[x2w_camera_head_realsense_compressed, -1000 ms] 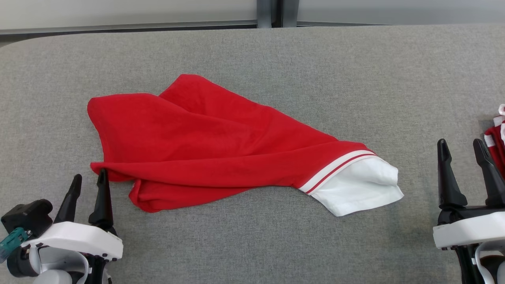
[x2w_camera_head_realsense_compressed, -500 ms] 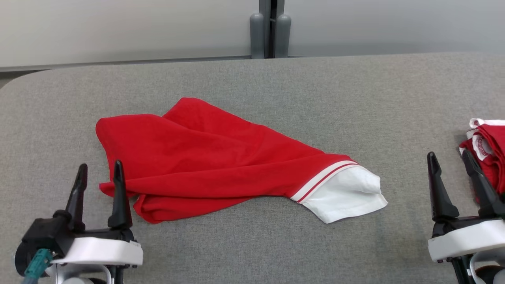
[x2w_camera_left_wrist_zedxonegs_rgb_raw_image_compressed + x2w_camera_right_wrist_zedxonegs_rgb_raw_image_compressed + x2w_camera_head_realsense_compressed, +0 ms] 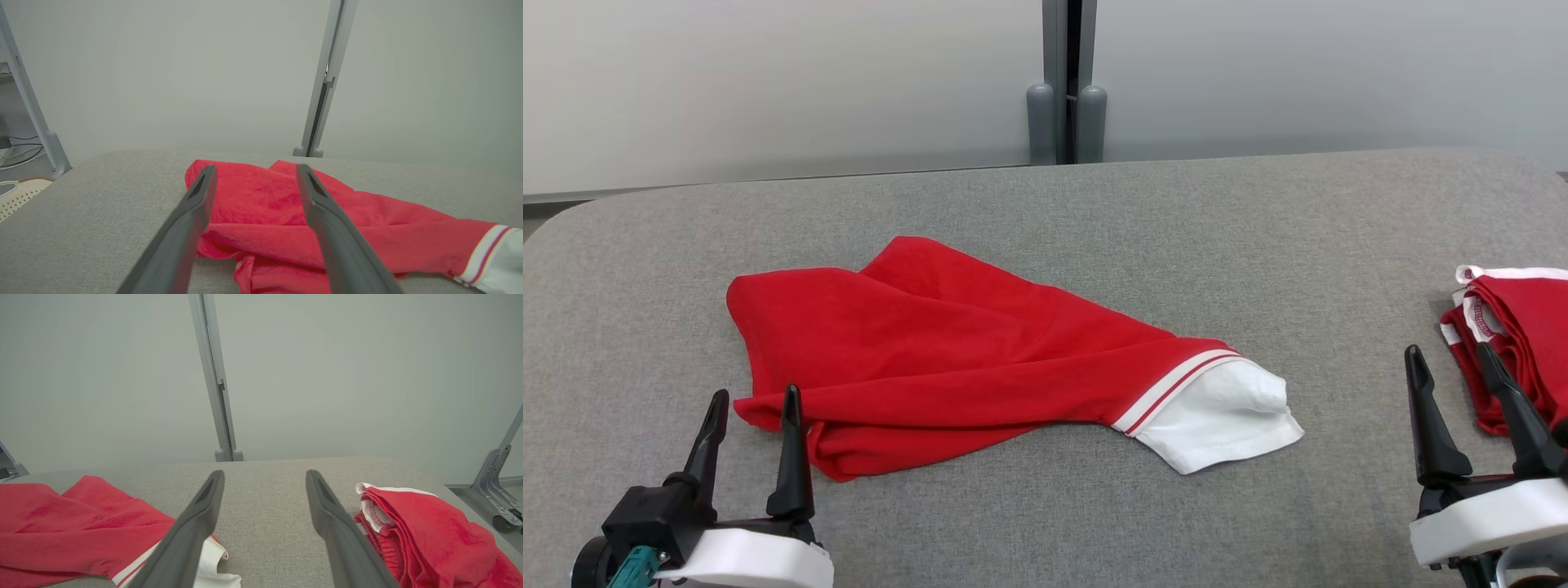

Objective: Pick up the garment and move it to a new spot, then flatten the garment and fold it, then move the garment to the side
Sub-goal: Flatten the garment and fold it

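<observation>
Left fingers (image 3: 788, 457) apart beside garment (image 3: 947, 359) edge; wide grey table (image 3: 1258, 245) around.

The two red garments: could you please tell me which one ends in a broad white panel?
The garment in the middle of the table; its right end is a white panel. The red pile at the right edge shows only thin white trim.

garment (image 3: 947, 359): rumpled on table (image 3: 1094, 237) | left gripper (image 3: 755, 394): spread, perhaps touching it
</observation>
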### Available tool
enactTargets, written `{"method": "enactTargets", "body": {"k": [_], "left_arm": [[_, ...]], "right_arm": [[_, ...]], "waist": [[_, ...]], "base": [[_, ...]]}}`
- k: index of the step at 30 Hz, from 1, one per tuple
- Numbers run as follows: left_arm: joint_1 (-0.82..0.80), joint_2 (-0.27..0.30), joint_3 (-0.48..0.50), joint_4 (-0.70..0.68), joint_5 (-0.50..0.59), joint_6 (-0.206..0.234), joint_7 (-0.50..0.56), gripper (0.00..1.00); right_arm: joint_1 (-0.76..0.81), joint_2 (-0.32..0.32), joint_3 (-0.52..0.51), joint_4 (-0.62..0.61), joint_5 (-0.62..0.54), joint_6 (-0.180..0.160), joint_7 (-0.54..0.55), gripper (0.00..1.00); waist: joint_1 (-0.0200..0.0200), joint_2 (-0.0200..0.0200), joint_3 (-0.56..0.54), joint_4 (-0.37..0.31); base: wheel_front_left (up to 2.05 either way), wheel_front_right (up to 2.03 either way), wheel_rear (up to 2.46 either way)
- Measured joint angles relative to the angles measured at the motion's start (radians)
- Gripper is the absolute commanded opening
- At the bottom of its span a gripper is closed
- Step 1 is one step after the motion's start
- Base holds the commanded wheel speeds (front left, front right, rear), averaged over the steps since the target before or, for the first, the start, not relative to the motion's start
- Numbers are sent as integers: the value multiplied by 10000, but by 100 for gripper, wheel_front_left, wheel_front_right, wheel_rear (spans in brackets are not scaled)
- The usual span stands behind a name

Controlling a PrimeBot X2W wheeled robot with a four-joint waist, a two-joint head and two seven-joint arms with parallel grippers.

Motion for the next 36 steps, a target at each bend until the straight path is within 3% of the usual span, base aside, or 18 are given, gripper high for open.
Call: {"method": "enactTargets", "body": {"k": [12, 27, 28, 29, 36], "left_arm": [[-35, 0, -155, 282, -151, -52, 226, 100], [-1079, -499, -313, 4422, -1172, -1264, -169, 100], [-1198, -522, -313, 4591, -1197, -1352, -234, 56], [-1302, -531, -301, 4752, -1248, -1430, -286, 0], [-1427, -604, -96, 5056, -1546, -1781, -594, 0]], "right_arm": [[19, 71, -31, -48, 2, 0, 2, 100], [-279, 54, 52, 27, 92, 0, -61, 100], [-317, 38, 42, 29, 92, 0, -61, 100], [-332, 31, 44, 33, 92, 0, -63, 100], [-324, 23, -153, 46, 94, 0, -107, 100]], "waist": [[0, 0, 119, 45], [0, 0, 721, -127], [0, 0, 748, -126], [0, 0, 767, -125], [0, 0, 822, 31]], "base": [[0, 0, 0], [0, 0, 0], [0, 0, 0], [0, 0, 0], [0, 0, 0]]}}
